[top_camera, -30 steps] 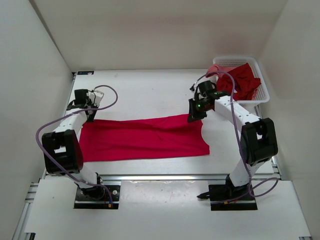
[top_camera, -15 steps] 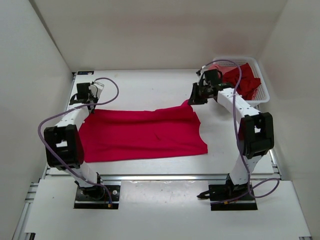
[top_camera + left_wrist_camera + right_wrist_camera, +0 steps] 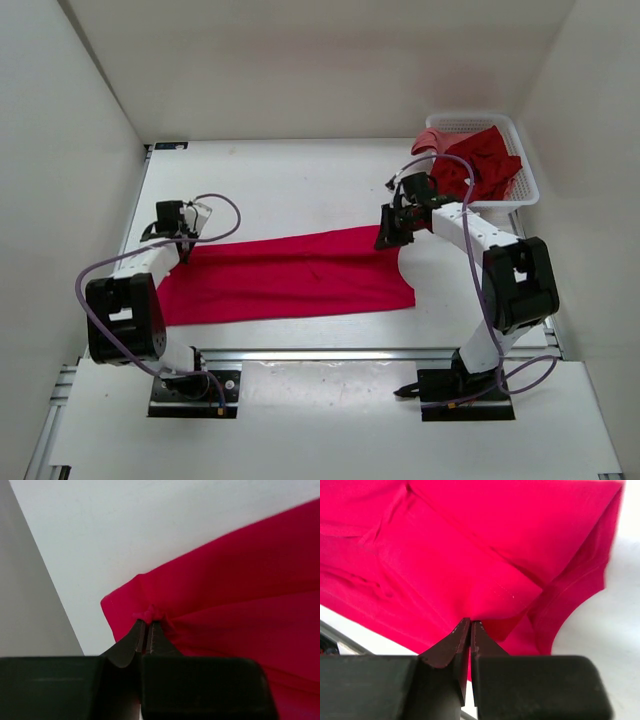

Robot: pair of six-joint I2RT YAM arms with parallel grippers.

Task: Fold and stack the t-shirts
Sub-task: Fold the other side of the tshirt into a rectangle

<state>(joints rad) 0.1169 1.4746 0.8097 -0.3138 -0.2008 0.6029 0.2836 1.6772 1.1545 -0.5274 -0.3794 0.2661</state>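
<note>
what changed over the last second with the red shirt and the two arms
Both arms carried the far edge of the bright pinkish-red cloth t-shirt away from their bases, then brought it back toward the near side, and the shirt now lies as a narrower band. The left fingers and right fingers stay shut on that edge. The white plastic mesh basket and the darker red shirts in it are unchanged.

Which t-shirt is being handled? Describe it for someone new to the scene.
On the white table, along its near half, a bright pinkish-red t-shirt lies spread out. The left gripper and right gripper each pinch its far edge. Unlike it, the other shirts sit crumpled in the white basket.
</note>
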